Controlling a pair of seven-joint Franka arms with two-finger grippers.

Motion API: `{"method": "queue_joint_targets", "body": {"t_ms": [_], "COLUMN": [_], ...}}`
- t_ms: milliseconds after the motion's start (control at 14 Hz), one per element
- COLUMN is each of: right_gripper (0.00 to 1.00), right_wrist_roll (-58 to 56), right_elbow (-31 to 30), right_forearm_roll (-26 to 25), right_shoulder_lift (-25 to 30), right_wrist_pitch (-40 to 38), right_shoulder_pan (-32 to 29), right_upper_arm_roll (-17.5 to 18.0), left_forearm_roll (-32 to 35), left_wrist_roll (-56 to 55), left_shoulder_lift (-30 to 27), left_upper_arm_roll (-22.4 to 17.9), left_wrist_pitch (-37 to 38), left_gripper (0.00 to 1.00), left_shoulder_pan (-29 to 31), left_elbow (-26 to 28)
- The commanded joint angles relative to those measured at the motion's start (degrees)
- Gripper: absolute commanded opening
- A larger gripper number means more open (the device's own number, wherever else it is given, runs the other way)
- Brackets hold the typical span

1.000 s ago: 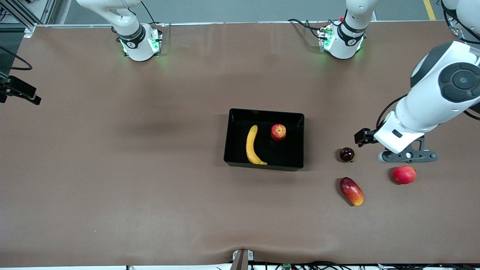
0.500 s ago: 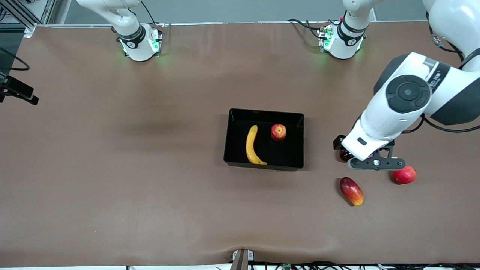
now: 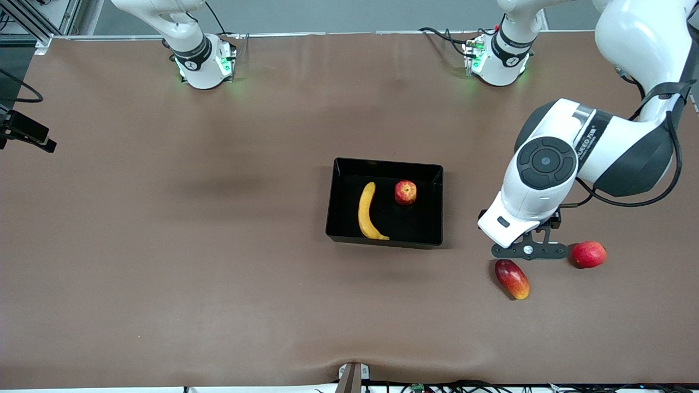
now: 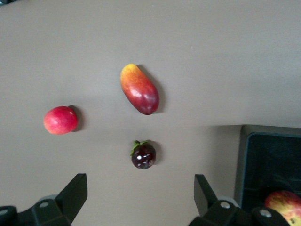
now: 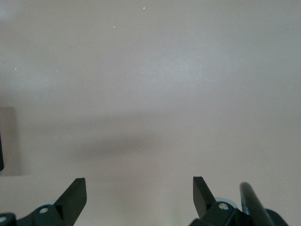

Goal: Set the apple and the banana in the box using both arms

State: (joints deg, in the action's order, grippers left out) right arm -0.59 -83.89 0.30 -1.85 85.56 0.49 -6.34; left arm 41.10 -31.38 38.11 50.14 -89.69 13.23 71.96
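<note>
The black box (image 3: 333,202) sits mid-table. The yellow banana (image 3: 367,219) and the small red apple (image 3: 405,192) lie inside it, apart from each other. My left gripper (image 3: 528,250) hangs open and empty above the table beside the box, toward the left arm's end. In the left wrist view its fingers (image 4: 75,193) are spread wide (image 4: 141,186), with a box corner (image 4: 245,141) and the apple (image 4: 284,205) at the edge. My right gripper (image 5: 139,188) is open and empty over bare table; it is at the left edge of the front view.
A dark maroon fruit (image 4: 143,155) lies under the left wrist, hidden in the front view. A red-and-yellow mango-like fruit (image 3: 511,278) and a plain red fruit (image 3: 588,254) lie near it. Both arm bases (image 3: 205,63) stand along the table's top edge.
My left arm has swung toward the box and down over the maroon fruit, which it now hides in the front view. The fruits and the box have not moved.
</note>
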Motion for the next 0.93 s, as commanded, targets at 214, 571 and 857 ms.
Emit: {"method": "queue_joint_targets", "body": {"t_ms": [214, 571, 857], "right_gripper": [1.00, 1.00, 1.00], "right_wrist_roll": [0.3, 0.2, 0.3], "right_elbow": [0.7, 0.7, 0.7], "right_forearm_roll": [0.9, 0.9, 0.9], "right_shoulder_lift": [-0.1, -0.1, -0.1], "right_wrist_pitch": [-0.7, -0.7, -0.7], "right_shoulder_pan": [-0.8, -1.0, -0.9], "right_upper_arm_roll": [0.9, 0.8, 0.8], "left_forearm_roll": [-20.1, -35.5, -38.9], "left_wrist_roll": [8.7, 18.4, 20.4], "left_shoulder_lift": [-10.5, -19.7, -28.8], "left_upper_arm_roll": [-23.6, -40.0, -42.7], "left_wrist_pitch": [-3.3, -2.8, -2.8], "left_gripper": [1.00, 1.00, 1.00], "left_shoulder_pan": [-9.9, -15.5, -15.3], "left_elbow": [0.6, 4.1, 12.0]}}
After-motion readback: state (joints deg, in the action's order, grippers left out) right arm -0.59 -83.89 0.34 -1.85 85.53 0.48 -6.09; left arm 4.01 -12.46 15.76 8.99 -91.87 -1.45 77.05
